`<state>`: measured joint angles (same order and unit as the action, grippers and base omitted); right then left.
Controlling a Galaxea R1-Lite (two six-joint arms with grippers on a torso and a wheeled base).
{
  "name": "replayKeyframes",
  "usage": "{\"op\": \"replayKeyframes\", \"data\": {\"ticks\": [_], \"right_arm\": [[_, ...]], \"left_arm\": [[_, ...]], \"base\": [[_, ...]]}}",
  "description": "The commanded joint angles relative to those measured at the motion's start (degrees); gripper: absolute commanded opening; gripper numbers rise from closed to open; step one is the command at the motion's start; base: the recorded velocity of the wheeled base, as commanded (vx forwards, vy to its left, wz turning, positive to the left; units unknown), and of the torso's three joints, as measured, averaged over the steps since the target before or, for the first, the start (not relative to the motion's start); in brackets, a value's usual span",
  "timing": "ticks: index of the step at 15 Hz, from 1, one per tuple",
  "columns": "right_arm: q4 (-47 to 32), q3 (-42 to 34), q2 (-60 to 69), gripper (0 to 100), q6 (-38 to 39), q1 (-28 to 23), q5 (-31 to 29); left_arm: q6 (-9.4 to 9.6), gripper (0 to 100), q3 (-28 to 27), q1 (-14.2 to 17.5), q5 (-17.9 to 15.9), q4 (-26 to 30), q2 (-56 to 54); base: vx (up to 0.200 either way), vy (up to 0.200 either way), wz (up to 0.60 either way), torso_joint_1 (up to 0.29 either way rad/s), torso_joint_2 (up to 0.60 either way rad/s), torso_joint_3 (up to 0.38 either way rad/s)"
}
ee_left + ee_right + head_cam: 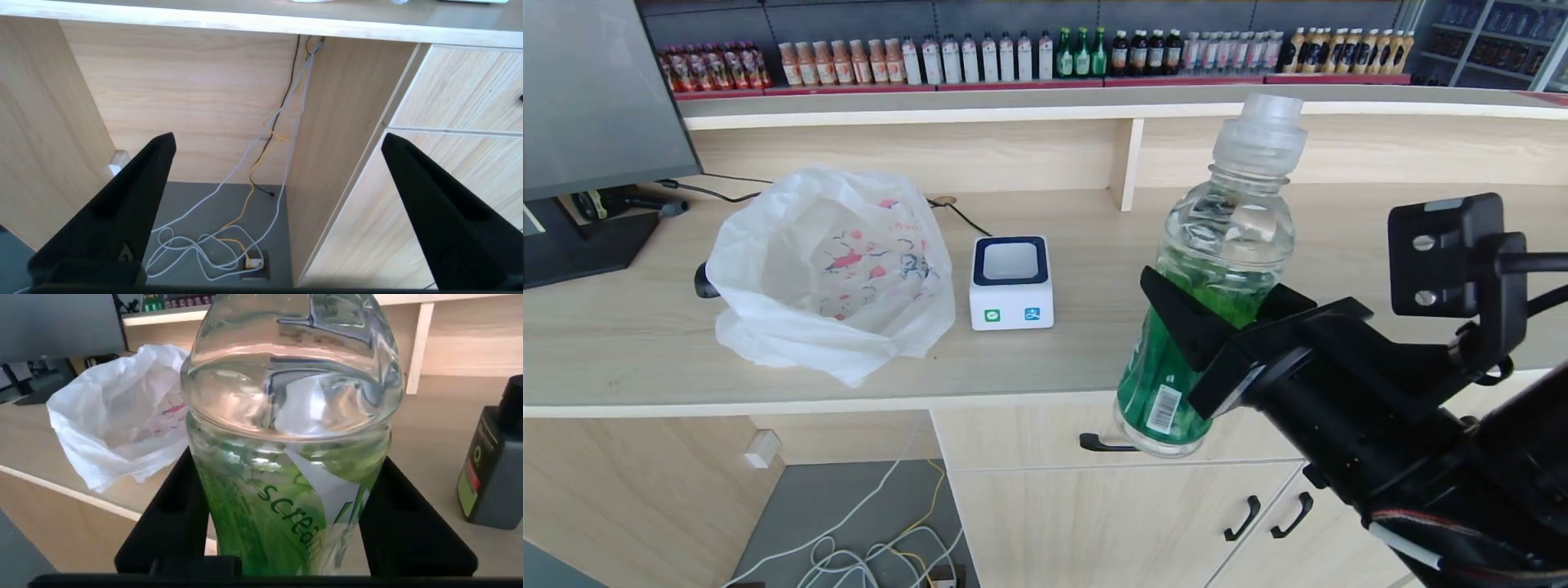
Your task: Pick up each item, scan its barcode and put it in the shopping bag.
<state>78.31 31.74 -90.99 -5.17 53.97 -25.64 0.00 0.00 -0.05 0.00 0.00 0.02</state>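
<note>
My right gripper (1217,327) is shut on a clear bottle with a green label (1217,278), held upright above the counter's front edge at the right; its barcode faces the front, low on the label. The bottle (294,457) sits between the gripper's black fingers (176,510). A white scanner box (1010,282) with a dark-framed window stands on the counter's middle. To its left lies the open white shopping bag (829,269), also visible as the bag (122,408) beyond the bottle. My left gripper (278,212) hangs open below the counter, nothing between its fingers.
A monitor (596,98) on a black stand occupies the counter's far left. A wooden divider (1127,163) rises behind the scanner. A dark object (490,465) stands on the counter near the bottle. Cables (237,212) lie on the floor under the counter. Cupboard doors with handles (1245,518) are below.
</note>
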Motion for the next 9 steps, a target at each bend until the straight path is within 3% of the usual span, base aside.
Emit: {"op": "replayKeyframes", "data": {"ticks": [1, 5, 9], "right_arm": [[0.53, -1.07, 0.20, 0, -0.81, -1.76, -0.91], [1.40, -0.63, 1.78, 0, -7.40, -6.68, -0.99], [1.93, -0.10, 2.31, 0, -9.68, -7.56, -0.99]], "left_arm": [[0.00, 100, 0.00, -0.04, 0.00, 0.00, -0.02], [0.00, 100, 0.00, -0.21, 0.00, 0.00, -0.02], [0.18, 100, 0.00, -0.13, 0.00, 0.00, -0.02]], "base": [[0.000, 0.000, 0.00, 0.000, 0.00, 0.000], [0.000, 0.000, 0.00, 0.000, 0.00, 0.000], [0.000, 0.000, 0.00, 0.000, 0.00, 0.000]]}}
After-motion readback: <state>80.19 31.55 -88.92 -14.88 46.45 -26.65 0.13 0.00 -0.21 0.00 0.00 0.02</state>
